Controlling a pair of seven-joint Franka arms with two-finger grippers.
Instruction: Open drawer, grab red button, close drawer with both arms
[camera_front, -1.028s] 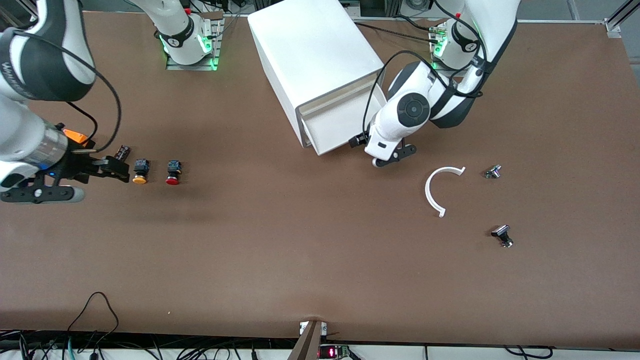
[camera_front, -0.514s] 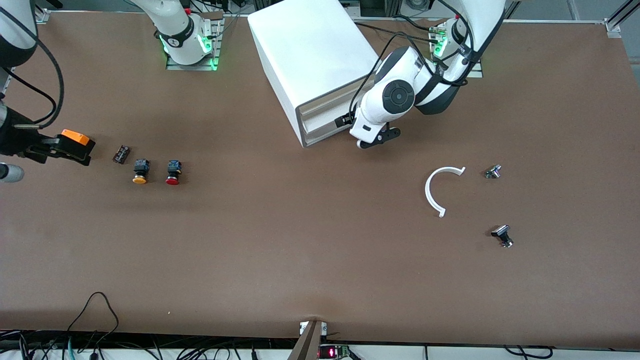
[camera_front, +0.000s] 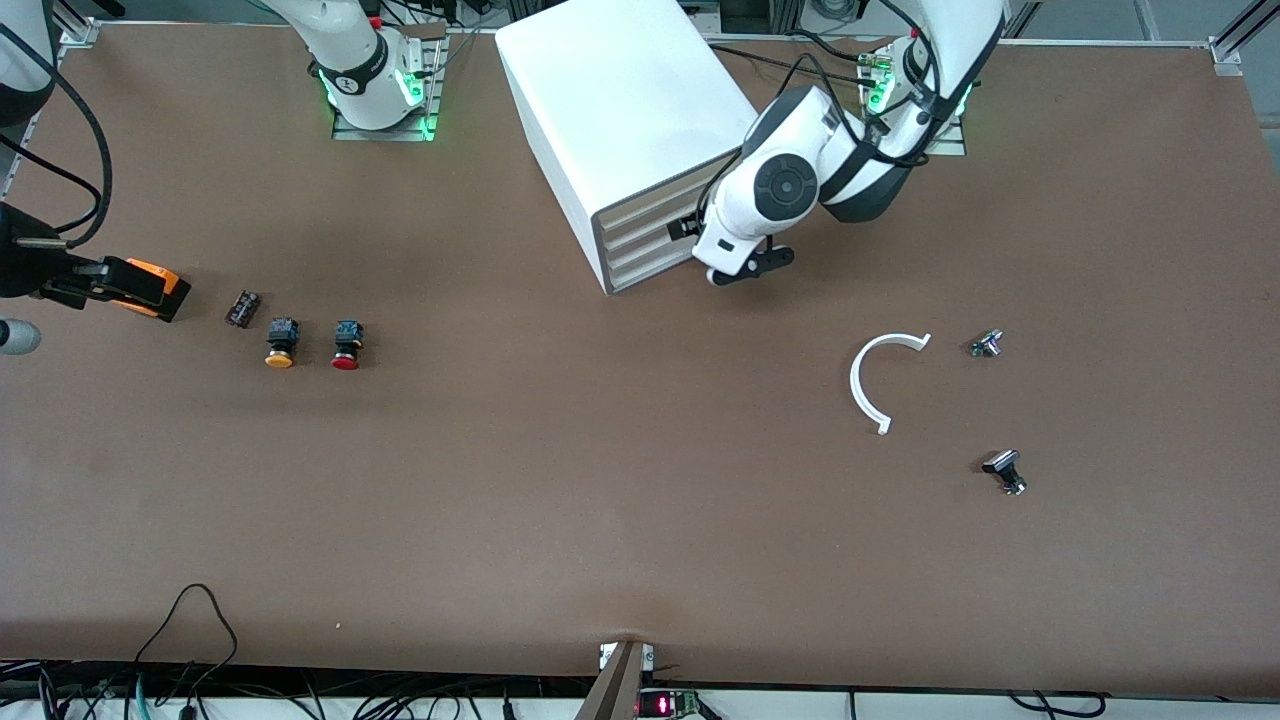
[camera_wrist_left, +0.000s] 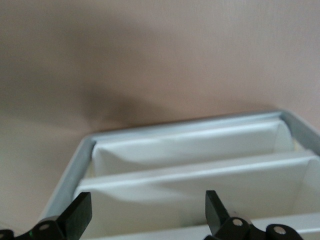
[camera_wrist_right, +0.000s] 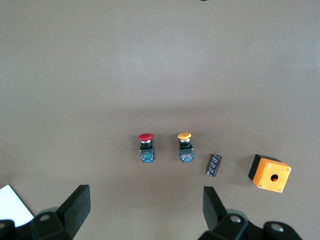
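The white cabinet (camera_front: 625, 100) stands at the middle of the table's robot side. Its stacked drawers (camera_front: 645, 240) all sit flush in its front. My left gripper (camera_front: 688, 234) is right at that front, open and empty. In the left wrist view the drawer fronts (camera_wrist_left: 200, 172) fill the space between its fingers (camera_wrist_left: 79, 216). The red-capped button (camera_front: 346, 346) lies on the table toward the right arm's end and also shows in the right wrist view (camera_wrist_right: 146, 145). My right gripper (camera_front: 95, 280) is open and empty, high over the orange box.
Beside the red button lie a yellow-capped button (camera_front: 280, 344), a dark cylinder (camera_front: 243, 308) and an orange box with a hole (camera_front: 155, 288). Toward the left arm's end lie a white curved strip (camera_front: 872, 382) and two small metal parts (camera_front: 986, 343) (camera_front: 1005, 472).
The drawer stood pulled out; my left gripper moved in with it and it now sits flush. My right gripper drew away from the buttons toward the table's end.
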